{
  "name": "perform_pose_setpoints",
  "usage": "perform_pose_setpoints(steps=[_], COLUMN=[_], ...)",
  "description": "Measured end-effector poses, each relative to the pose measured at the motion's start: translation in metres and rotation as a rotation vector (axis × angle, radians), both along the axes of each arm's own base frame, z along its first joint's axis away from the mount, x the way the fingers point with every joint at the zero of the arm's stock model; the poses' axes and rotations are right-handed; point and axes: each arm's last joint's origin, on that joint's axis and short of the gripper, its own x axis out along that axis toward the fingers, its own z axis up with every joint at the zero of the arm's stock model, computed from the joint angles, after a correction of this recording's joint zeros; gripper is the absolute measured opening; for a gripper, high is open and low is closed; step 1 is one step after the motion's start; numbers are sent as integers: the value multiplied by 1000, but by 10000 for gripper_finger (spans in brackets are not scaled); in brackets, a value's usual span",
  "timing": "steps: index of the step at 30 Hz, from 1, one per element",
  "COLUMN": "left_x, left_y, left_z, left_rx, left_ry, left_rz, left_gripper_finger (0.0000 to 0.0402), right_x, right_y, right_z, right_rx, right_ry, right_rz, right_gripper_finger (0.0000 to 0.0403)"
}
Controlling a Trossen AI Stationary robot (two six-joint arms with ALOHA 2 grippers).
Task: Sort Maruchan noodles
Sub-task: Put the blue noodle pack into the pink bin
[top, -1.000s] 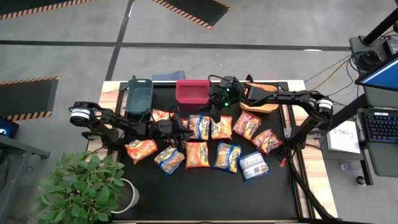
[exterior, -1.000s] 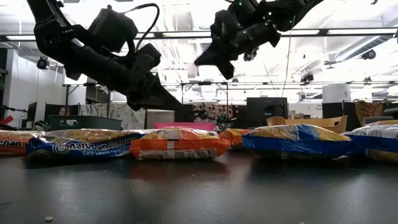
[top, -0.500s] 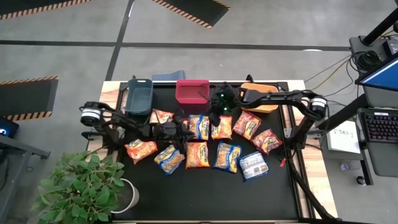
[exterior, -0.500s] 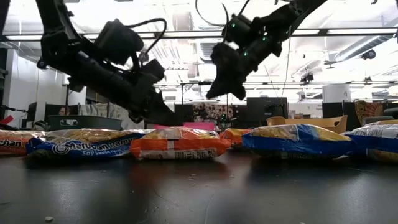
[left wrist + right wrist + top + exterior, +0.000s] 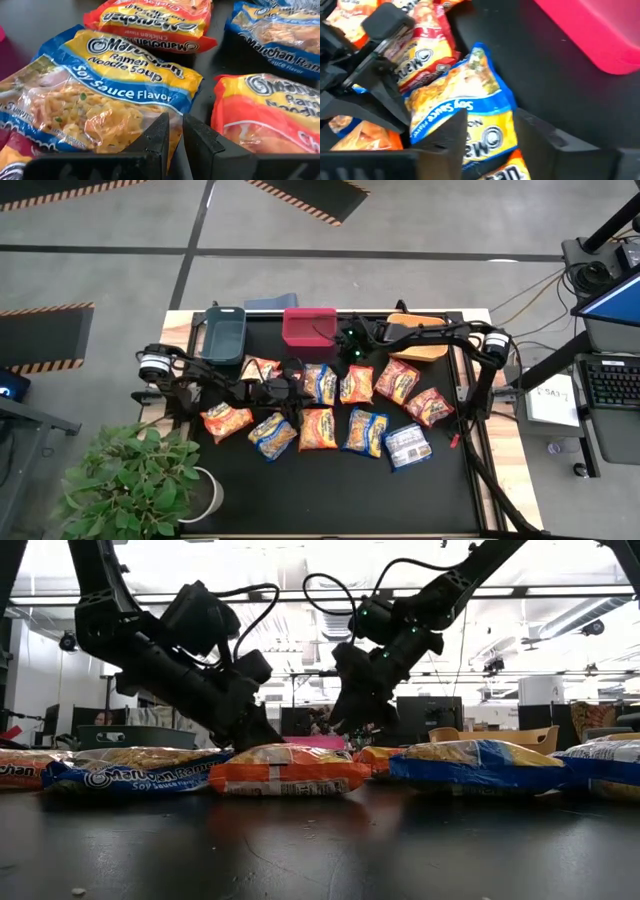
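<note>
Near red plastic bin (image 5: pixel 309 327), at table's 12 o'clock: my right claw (image 5: pixel 337 366) has dropped, fingers now spread astride crinkly blue-and-yellow soy-sauce noodle packet (image 5: pixel 470 107); not yet gripped. Left claw (image 5: pixel 175 137) nearly closed, empty, hovering at packet's 9 o'clock. Pick imminent.

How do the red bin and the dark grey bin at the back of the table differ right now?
The red bin is squarish; the dark grey bin is longer and narrower. The red bin sits mid-table, behind the packets that both arms are over; the grey bin sits at the left corner. Both stand open side up, with no packet visible inside.
</note>
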Motion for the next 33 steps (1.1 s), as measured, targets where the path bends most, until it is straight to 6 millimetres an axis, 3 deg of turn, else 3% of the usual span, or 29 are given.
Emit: perform_pose_setpoints(steps=[8,15,21,33], left_x=[-3,-4,-4,-8], left_y=[4,4,5,5], left_z=[-4,-5,-6,-9], left_rx=[19,27,26,26], left_ry=[47,62,68,84], left_rz=[39,52,53,77], left_gripper_finger=[39,39,39,39], right_x=[1,5,6,18], right_y=[-7,-9,-10,-13], right_z=[-7,-21,-24,-39], right_rx=[15,27,25,62], right_ry=[6,26,19,-58], right_rz=[-25,-24,-16,29], right_gripper_finger=[269,326,346,348])
